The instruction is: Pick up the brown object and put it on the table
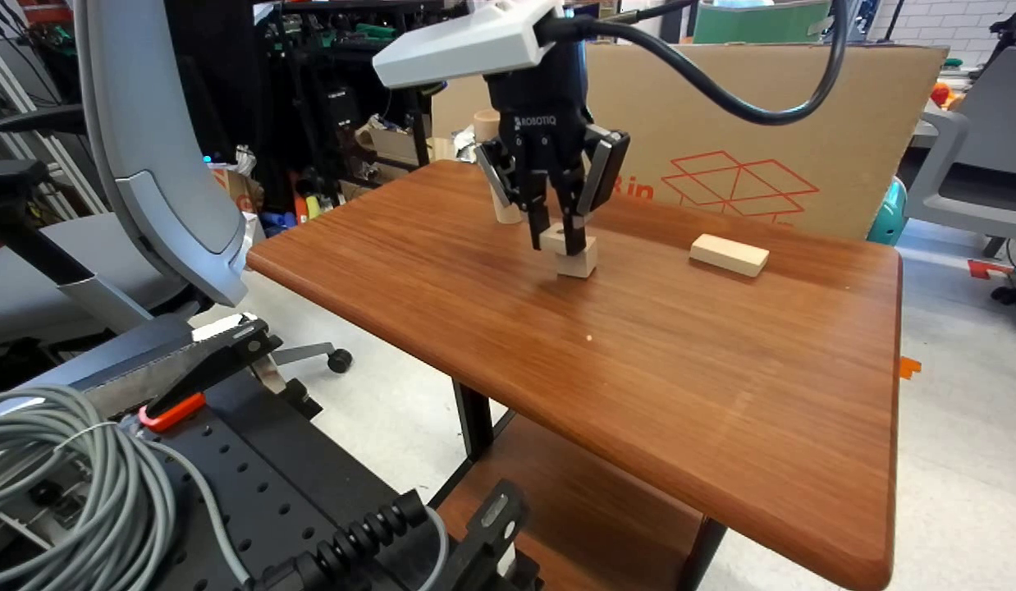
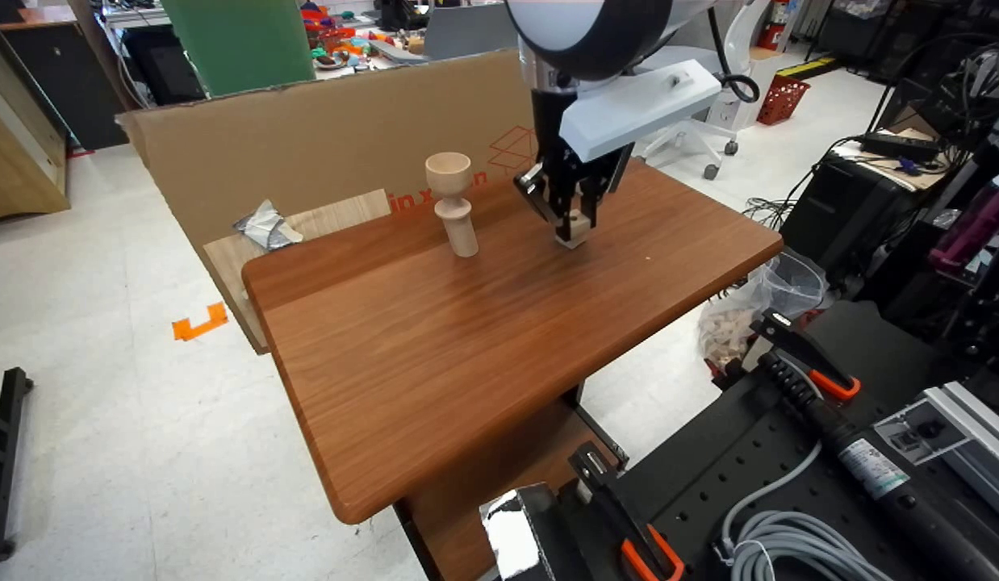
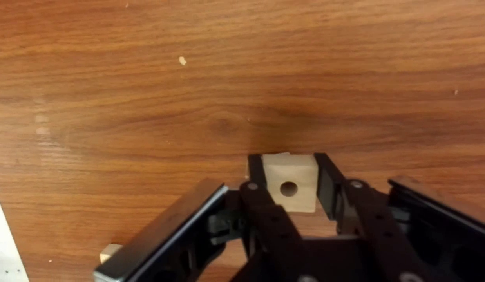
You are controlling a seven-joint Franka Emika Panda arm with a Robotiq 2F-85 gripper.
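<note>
The brown object (image 3: 289, 201) is a small square tan wooden piece with a dark round spot. It shows between the fingertips in both exterior views (image 1: 552, 238) (image 2: 579, 219). My gripper (image 3: 288, 168) is shut on it, one finger against each side; it also shows in both exterior views (image 1: 556, 248) (image 2: 577, 227). The piece sits over a plain wooden block (image 1: 578, 263) on the table; I cannot tell whether they touch. In the wrist view that block is mostly hidden below. The table (image 1: 680, 369) has a glossy reddish-brown top (image 2: 435, 347).
A pale wooden bar (image 1: 729, 256) lies on the table to one side; its end shows in the wrist view (image 3: 109, 252). A goblet-shaped wooden piece (image 2: 459, 234) stands nearby, partly behind the gripper in an exterior view (image 1: 508, 212). A tall cardboard sheet (image 1: 721, 139) borders the far edge.
</note>
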